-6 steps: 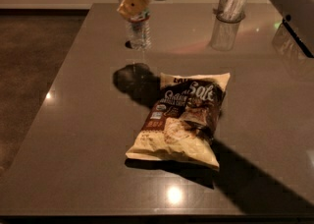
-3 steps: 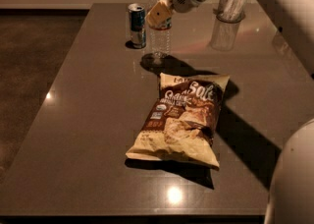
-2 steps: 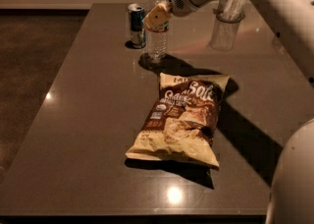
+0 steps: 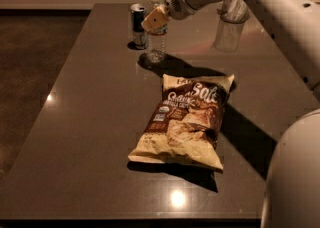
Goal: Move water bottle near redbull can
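Observation:
The water bottle [image 4: 156, 42], clear with a white cap, stands upright on the dark table [image 4: 90, 122] at the far side. The redbull can [image 4: 137, 25] stands just left of it, a small gap between them. My gripper [image 4: 156, 19] reaches in from the upper right and is opening around the bottle's upper part, over its label band. One tan finger [image 4: 154, 20] shows in front of the bottle.
A brown and cream chip bag [image 4: 185, 119] lies flat in the middle of the table. A clear glass tumbler [image 4: 230, 27] stands at the far right, behind my arm [image 4: 260, 2]. The robot's white body [image 4: 295, 172] fills the lower right corner.
Two seconds ago the bottle was held further left in view and no can showed. Over the last second the bottle and gripper have stayed beside the can.

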Robot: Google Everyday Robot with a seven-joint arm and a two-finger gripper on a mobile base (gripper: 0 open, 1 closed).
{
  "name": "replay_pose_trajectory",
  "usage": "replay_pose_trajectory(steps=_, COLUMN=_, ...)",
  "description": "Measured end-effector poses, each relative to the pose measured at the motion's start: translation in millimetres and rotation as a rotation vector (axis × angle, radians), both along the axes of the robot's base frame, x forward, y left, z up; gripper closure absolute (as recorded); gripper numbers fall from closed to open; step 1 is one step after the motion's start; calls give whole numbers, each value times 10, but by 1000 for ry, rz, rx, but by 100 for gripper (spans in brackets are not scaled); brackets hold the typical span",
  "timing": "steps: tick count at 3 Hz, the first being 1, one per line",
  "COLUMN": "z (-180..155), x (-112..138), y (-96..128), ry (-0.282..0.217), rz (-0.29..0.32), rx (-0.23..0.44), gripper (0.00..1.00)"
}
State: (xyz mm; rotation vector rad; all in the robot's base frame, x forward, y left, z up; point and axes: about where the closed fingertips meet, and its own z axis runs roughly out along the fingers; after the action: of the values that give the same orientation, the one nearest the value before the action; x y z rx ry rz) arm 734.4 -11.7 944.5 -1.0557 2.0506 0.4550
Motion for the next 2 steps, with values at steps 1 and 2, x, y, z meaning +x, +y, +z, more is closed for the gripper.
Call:
replay_pose_trajectory(steps=1, z=-19, x=1, y=22, ry=3, rz=4, rx=1, gripper=28)
replay_pose_trajectory(steps=2, z=-42, x=2, y=46, ry=6, rz=7, rx=0, gripper=5)
